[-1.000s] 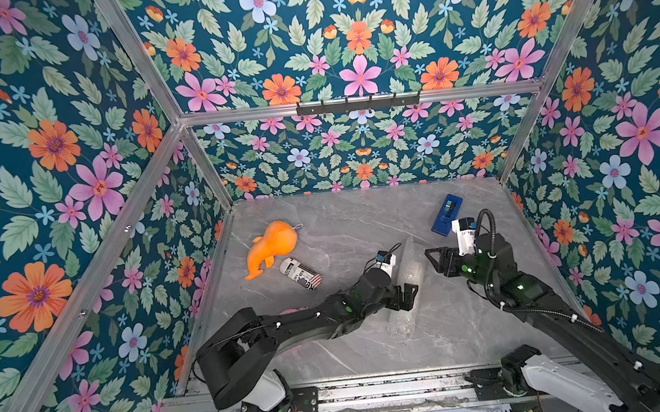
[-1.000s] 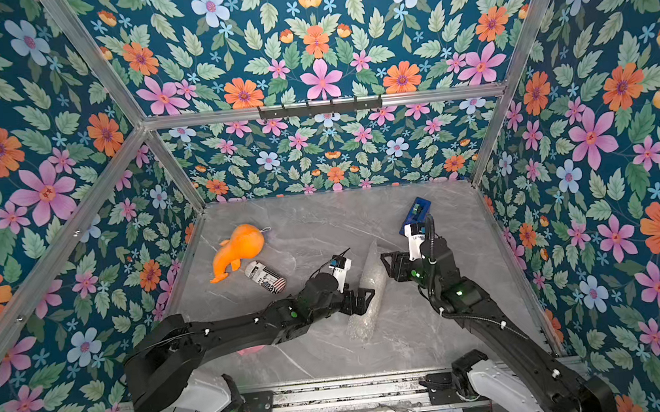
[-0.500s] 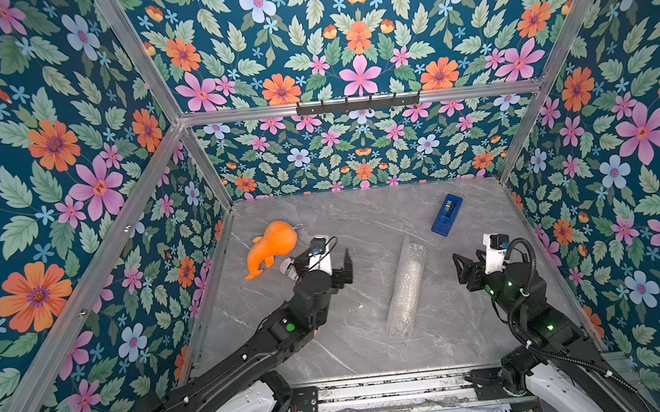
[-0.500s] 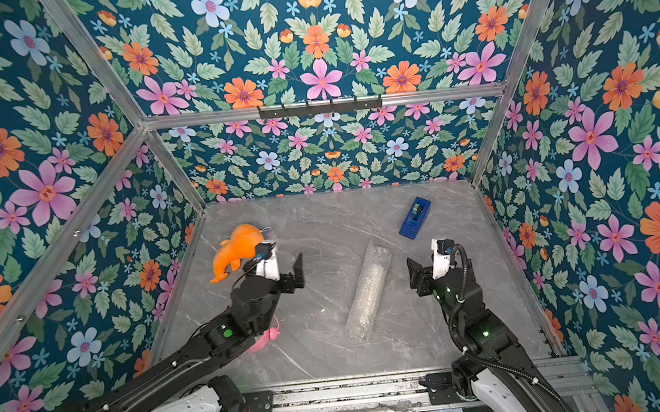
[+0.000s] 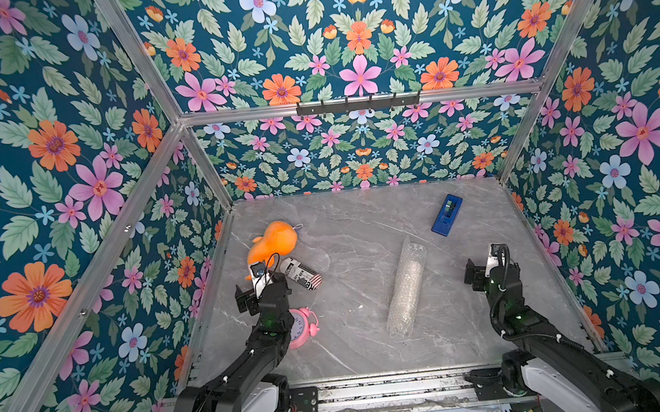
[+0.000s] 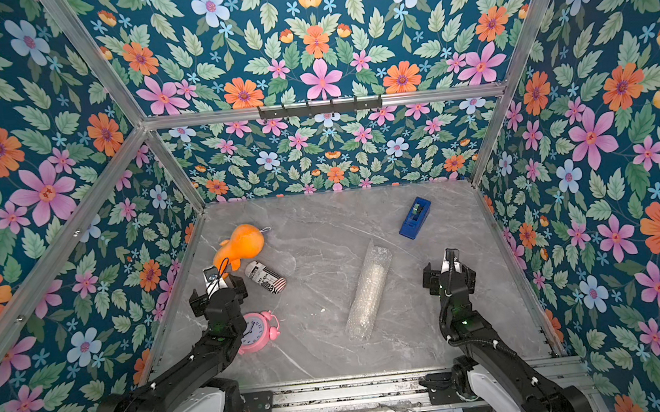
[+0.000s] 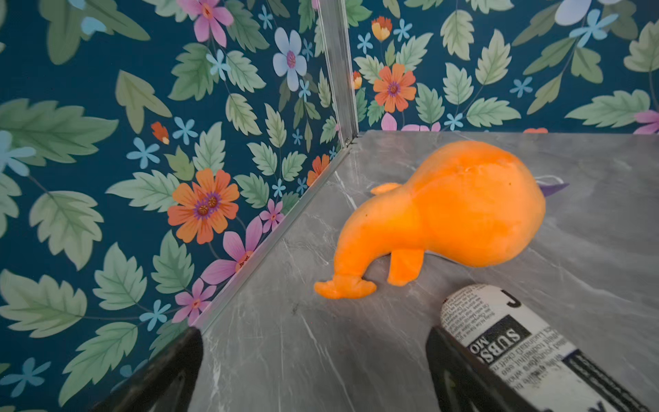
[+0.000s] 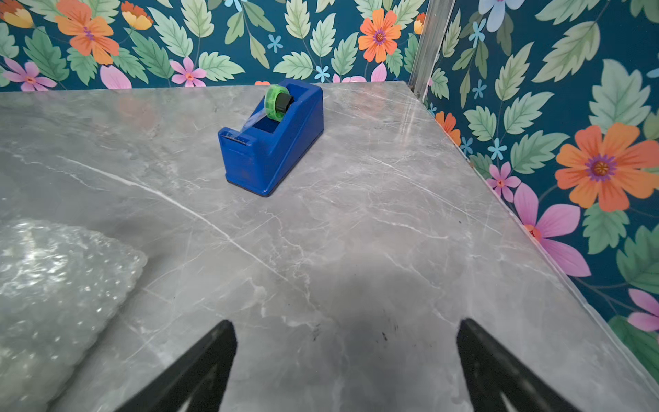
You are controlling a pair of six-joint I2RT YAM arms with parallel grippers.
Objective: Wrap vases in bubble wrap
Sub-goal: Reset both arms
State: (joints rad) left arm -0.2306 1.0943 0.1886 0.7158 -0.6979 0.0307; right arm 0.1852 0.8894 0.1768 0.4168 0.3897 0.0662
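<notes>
The bubble wrap [image 5: 406,286] lay near the middle of the table [image 5: 343,230], rolled into a long tube with its far end angled toward the back wall. The wrap was too cloudy to show whether the vase sat inside. The only other holder on the table was a blue tape dispenser [image 5: 447,214] at the far right, with a green roll of tape [image 8: 276,101] seated in its cradle.

The left claw [image 5: 262,290] hung released at the left side, jaws spread wide and nothing between them. A newsprint-patterned can [image 5: 302,273] lay on its side just beside one finger [image 7: 463,371]; whether they touched could not be told. An orange plush toy [image 5: 274,241] lay beyond the can near the left wall, and a pink alarm clock [image 5: 303,327] sat partly under the left arm.

The right claw [image 5: 489,268] was likewise released, jaws wide over bare table, apart from the tube and short of the dispenser.

Open marble showed between tube and can, along the back wall, and between the tube and the front rail.
</notes>
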